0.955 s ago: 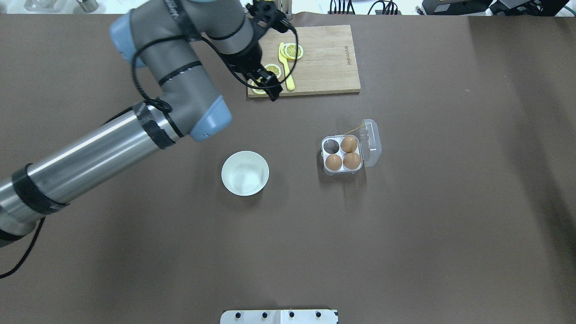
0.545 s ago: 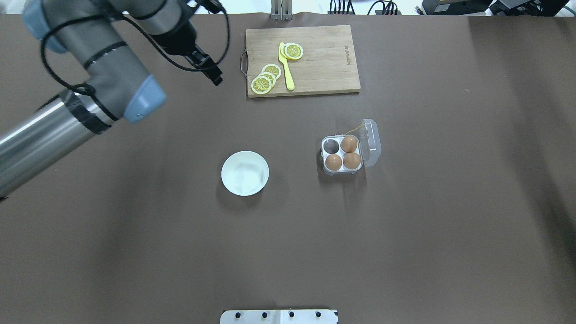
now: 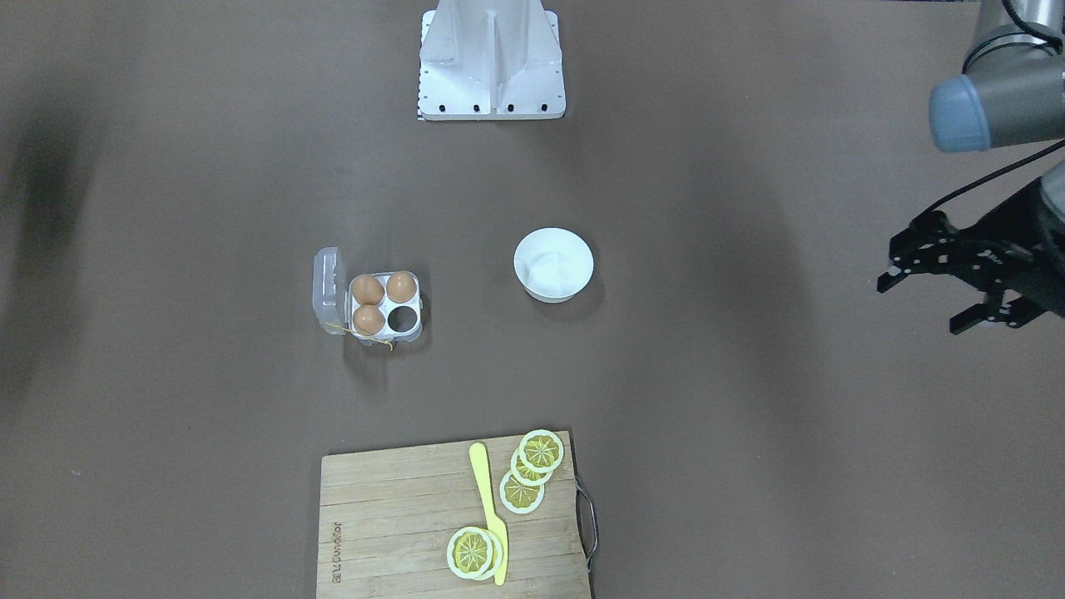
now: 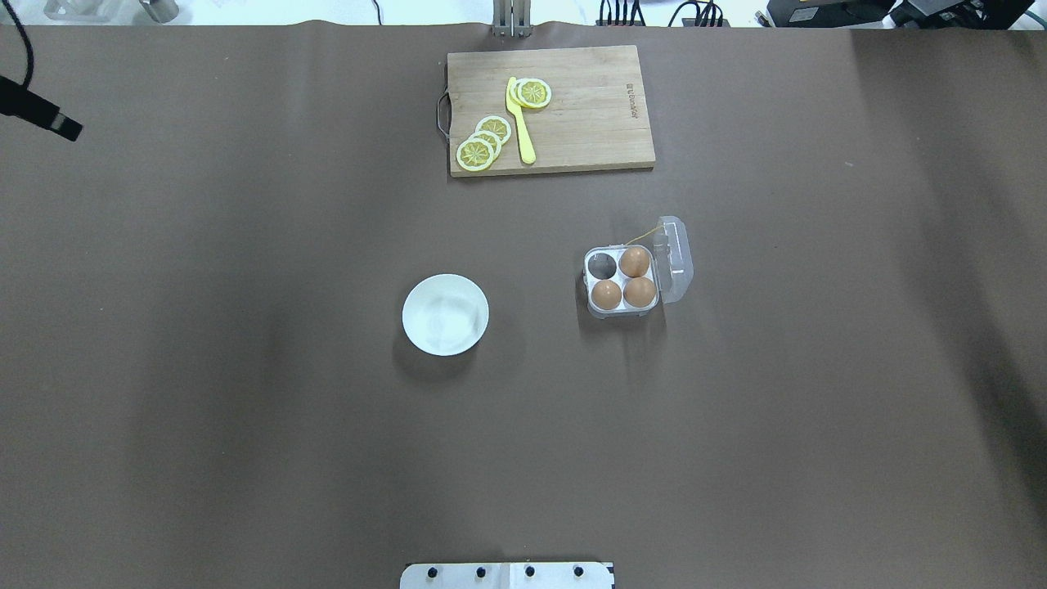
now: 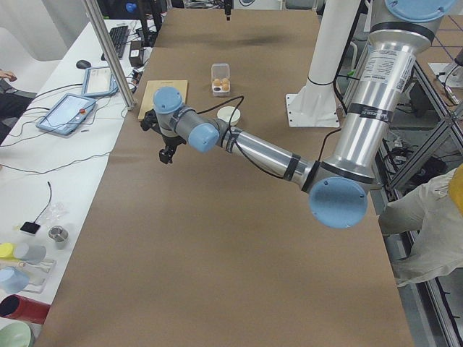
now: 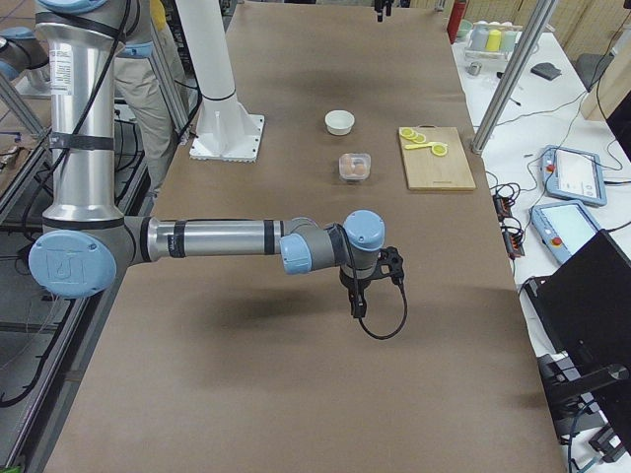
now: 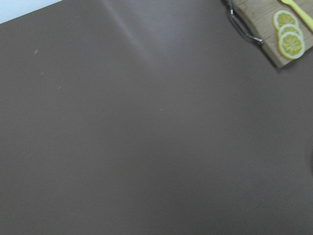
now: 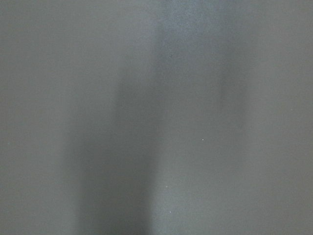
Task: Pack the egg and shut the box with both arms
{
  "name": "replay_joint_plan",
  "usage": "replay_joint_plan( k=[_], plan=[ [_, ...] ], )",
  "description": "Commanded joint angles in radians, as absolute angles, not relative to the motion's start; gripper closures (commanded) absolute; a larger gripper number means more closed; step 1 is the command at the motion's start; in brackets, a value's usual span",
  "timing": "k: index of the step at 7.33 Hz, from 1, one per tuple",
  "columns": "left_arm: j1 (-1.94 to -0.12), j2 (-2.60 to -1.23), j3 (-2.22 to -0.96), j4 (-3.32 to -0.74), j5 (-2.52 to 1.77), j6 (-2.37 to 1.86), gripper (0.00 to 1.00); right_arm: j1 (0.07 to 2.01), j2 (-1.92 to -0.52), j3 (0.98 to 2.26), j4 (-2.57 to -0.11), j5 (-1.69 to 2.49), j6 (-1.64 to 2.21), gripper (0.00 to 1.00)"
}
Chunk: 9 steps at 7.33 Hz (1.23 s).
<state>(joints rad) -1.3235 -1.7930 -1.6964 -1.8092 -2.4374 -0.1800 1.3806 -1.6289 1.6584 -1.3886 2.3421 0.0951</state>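
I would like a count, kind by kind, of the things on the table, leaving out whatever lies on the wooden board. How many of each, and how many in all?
eggs: 3, all brown, each in a cell of the carton
carton: 1, lid open, one cell empty
bowl: 1, white
wooden board: 1
Total: 6
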Motion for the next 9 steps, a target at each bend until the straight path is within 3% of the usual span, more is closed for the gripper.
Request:
replay_joint_plan(
  k=[1,7,8,9],
  plan=[
    [-1.39,-1.643,-1.718,-1.828,-2.414,-0.175,0.02,1.368,-1.629,1.678,-1.39,2.347,0.095,0.0],
    [-1.419,-1.585,-1.726,-1.845,-2.414,-0.176,0.02,1.292,-1.586,1.784,-1.411,2.397,0.12,0.02],
    [-1.428,-1.583,-1.729,-1.845,-2.414,-0.176,0.02,1.273,-1.516,1.783,-1.48,2.443,0.136,0.34],
    [-1.437,-1.583,-1.732,-1.845,-2.416,-0.176,0.02,1.24,-1.431,1.814,-1.649,2.498,0.15,0.96]
  ],
)
